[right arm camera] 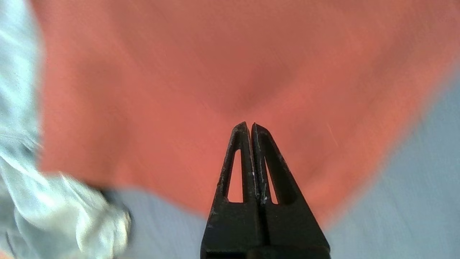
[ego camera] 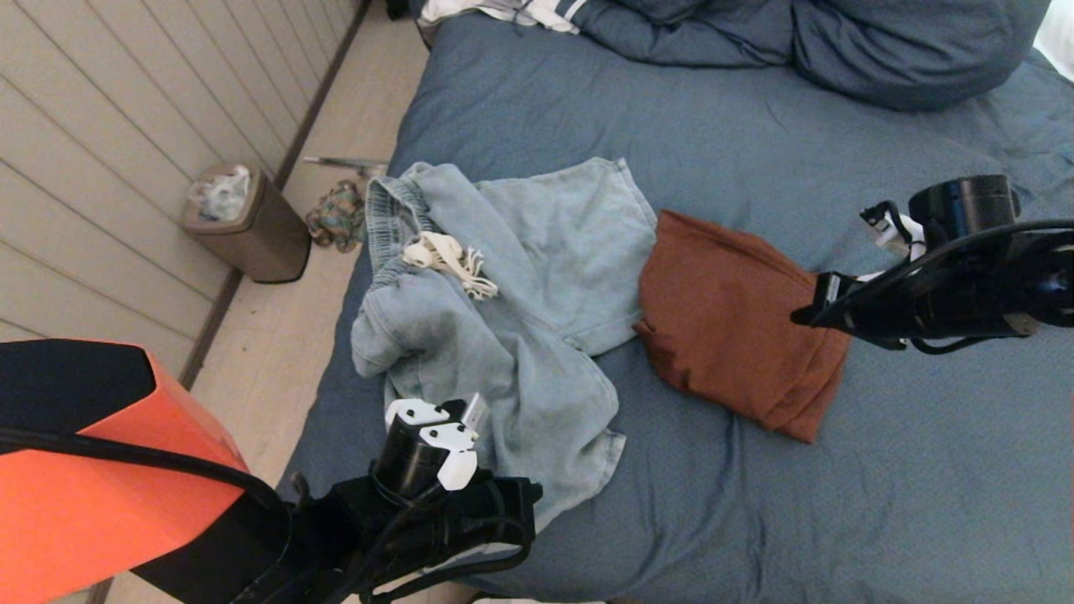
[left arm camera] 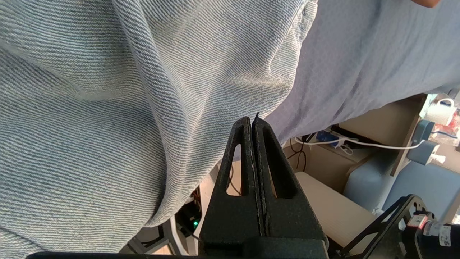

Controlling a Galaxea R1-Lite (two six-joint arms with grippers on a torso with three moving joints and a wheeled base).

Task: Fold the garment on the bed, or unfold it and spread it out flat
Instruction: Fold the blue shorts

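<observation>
No readable brand, label or lettering showed on any garment or on the arms; a small tag on hardware in the left wrist view was too small to read. The bed (ego camera: 755,151) filled most of the head view, its slate-blue cover wrinkled, with a bunched blue duvet (ego camera: 839,42) at its far end and a white striped cloth (ego camera: 503,13) beside that. A crumpled pale denim garment (ego camera: 503,294) lay on the bed's left part, a cream drawstring (ego camera: 449,260) knotted at its waistband; just to its right, touching or nearly so, lay a folded rust-brown garment (ego camera: 730,327). The left gripper (left arm camera: 253,122) sat at the bed's near edge, right against the hem of the denim, fingers pressed fully together with no cloth visibly between them; the denim filled most of that wrist's view. The right gripper (right arm camera: 249,124) hung over the right side of the brown garment, fingers likewise closed tight and holding nothing; the arm hid part of that garment's right edge. On the floor to the left stood a brown waste bin (ego camera: 252,226) lined with a bag, against a panelled wall (ego camera: 101,126), with a bundle of patterned cloth (ego camera: 336,214) near it.
</observation>
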